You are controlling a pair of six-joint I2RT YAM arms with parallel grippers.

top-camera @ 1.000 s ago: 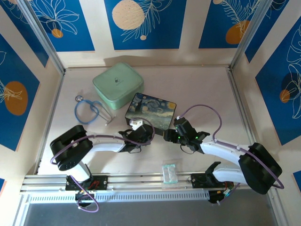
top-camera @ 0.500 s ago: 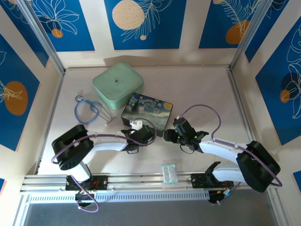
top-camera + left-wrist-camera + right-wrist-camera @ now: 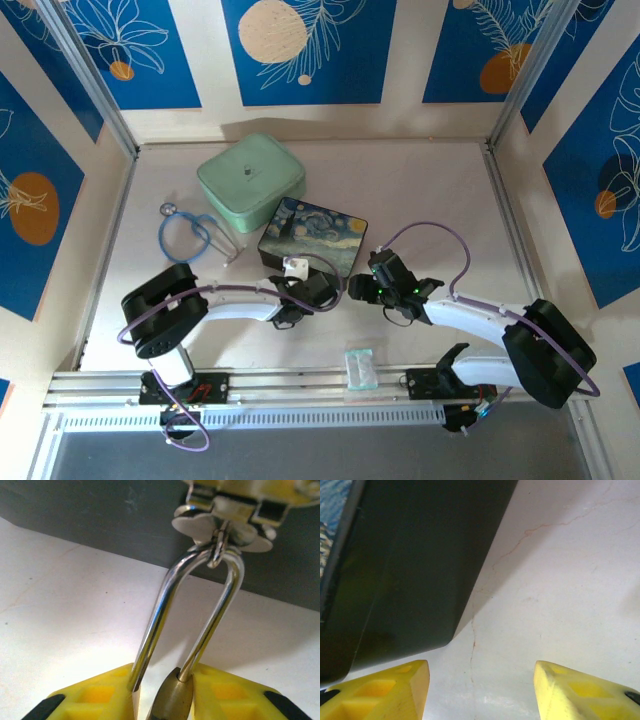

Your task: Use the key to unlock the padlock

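Left wrist: padlock (image 3: 169,700) pinched by left tool (image 3: 165,692), shackle (image 3: 156,620) pointing away, through clasp (image 3: 220,525).

brass padlock (image 3: 170,700), silver shackle (image 3: 158,615); starry blue painted box (image 3: 313,235).

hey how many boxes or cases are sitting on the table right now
2. A mint-green case sits toward the far left-centre. A starry painted box lies nearer, close beside it on its right. The arms cover some tabletop, so something small could be hidden.
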